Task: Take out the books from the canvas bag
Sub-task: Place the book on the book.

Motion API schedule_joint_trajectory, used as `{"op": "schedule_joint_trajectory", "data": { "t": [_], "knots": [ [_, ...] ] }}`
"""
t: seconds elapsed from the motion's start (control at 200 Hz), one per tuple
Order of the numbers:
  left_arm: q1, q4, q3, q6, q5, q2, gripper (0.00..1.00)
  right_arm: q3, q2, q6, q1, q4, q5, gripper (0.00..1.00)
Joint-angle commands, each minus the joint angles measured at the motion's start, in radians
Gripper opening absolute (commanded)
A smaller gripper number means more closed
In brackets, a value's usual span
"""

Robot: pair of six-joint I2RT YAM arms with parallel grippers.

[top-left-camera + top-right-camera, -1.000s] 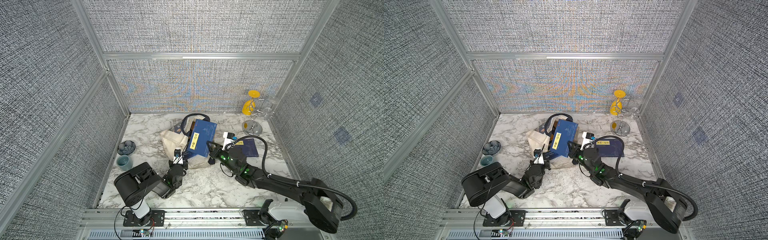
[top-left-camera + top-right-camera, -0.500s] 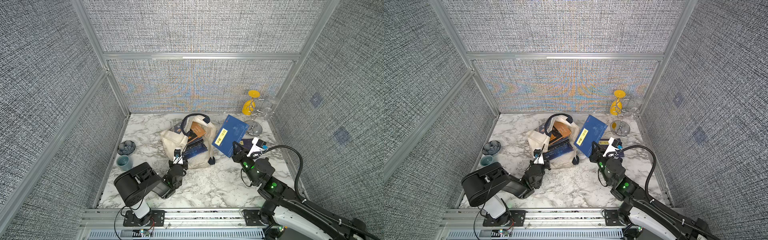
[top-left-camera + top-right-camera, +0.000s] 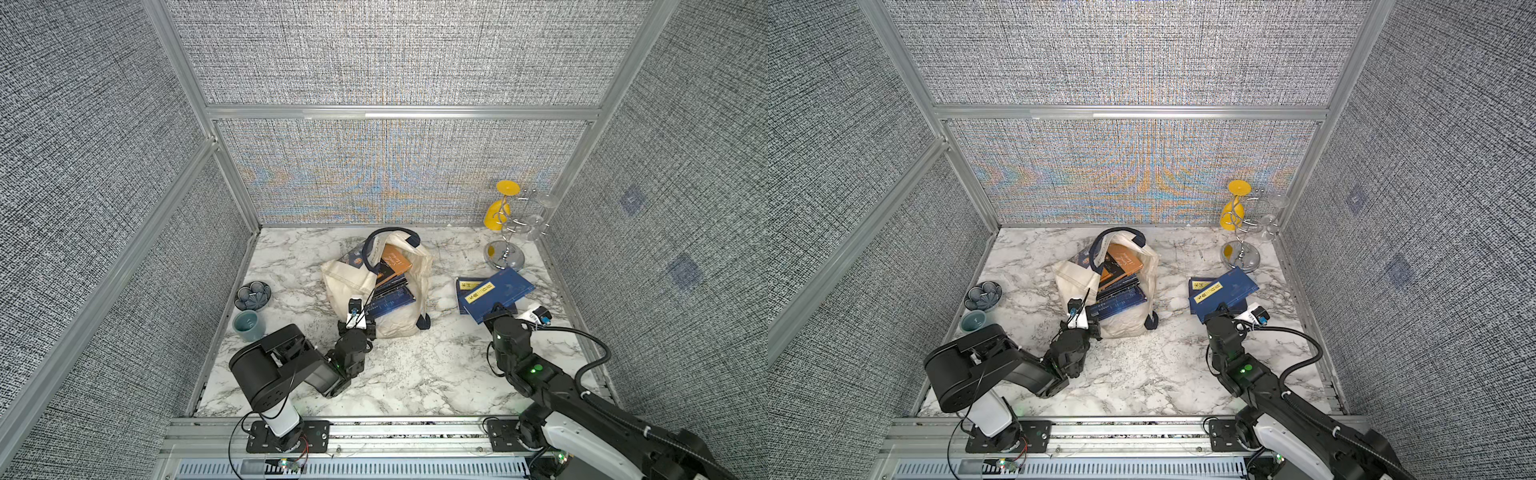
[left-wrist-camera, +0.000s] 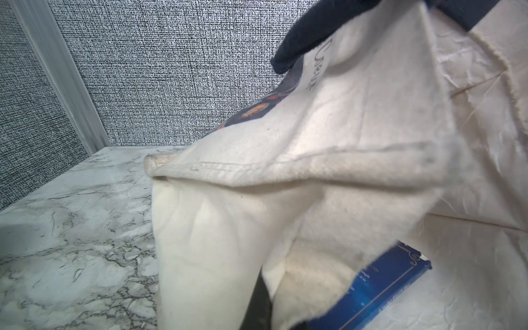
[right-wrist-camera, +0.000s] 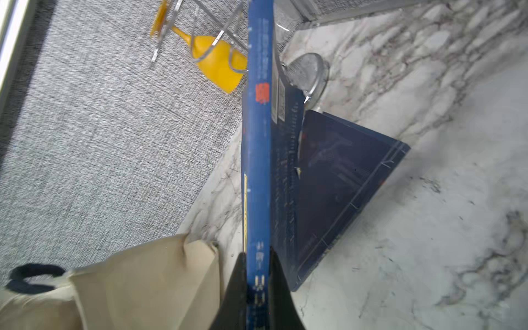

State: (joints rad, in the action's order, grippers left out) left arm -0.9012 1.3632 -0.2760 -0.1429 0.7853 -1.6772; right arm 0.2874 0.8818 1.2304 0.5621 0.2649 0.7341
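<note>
Bag [image 3: 353, 282]: cream tote with navy handles, slumped on its side, mouth open, at the centre of both top views.
Books in the bag [image 3: 390, 286]: orange one on dark blue ones, poking out of the mouth.
Labelled book [image 3: 505, 286]: blue, yellow label, tilted, right of centre.
Lower book [image 5: 343, 177]: navy, flat, underneath it.

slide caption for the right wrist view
Right pincer grips a blue book by its edge; a second navy book lies on the marble table.
</note>
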Motion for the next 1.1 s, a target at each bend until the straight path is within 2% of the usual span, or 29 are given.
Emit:
{"op": "schedule_joint_trajectory", "data": {
  "t": [0.0, 0.115, 0.25, 0.47, 0.59, 0.84, 0.975, 1.096],
  "knots": [
    [0.000, 0.035, -0.001, -0.006, 0.004, -0.003, 0.00, -0.008, 0.061, 0.162, -0.024, 0.056, 0.040, 0.00],
    [0.001, 0.035, -0.005, -0.008, 0.002, -0.011, 0.00, -0.035, 0.129, 0.225, -0.068, 0.106, 0.019, 0.00],
    [0.001, 0.035, -0.006, -0.012, 0.002, -0.013, 0.00, -0.026, 0.123, 0.225, -0.073, 0.091, 0.000, 0.00],
    [0.000, 0.035, -0.011, -0.017, -0.003, -0.025, 0.00, 0.028, 0.036, 0.145, -0.074, 0.091, -0.004, 0.00],
    [0.001, 0.035, -0.012, -0.018, -0.004, -0.027, 0.00, 0.058, 0.039, 0.102, -0.080, 0.134, -0.011, 0.00],
    [0.001, 0.035, -0.015, -0.018, -0.006, -0.034, 0.00, 0.038, 0.230, 0.149, -0.105, 0.296, -0.021, 0.00],
    [0.000, 0.036, -0.012, -0.015, -0.003, -0.028, 0.00, 0.013, 0.311, 0.242, -0.106, 0.279, -0.015, 0.00],
    [0.000, 0.034, -0.012, -0.018, -0.007, -0.028, 0.00, -0.008, 0.327, 0.302, -0.106, 0.224, -0.012, 0.00]
  ]
}}
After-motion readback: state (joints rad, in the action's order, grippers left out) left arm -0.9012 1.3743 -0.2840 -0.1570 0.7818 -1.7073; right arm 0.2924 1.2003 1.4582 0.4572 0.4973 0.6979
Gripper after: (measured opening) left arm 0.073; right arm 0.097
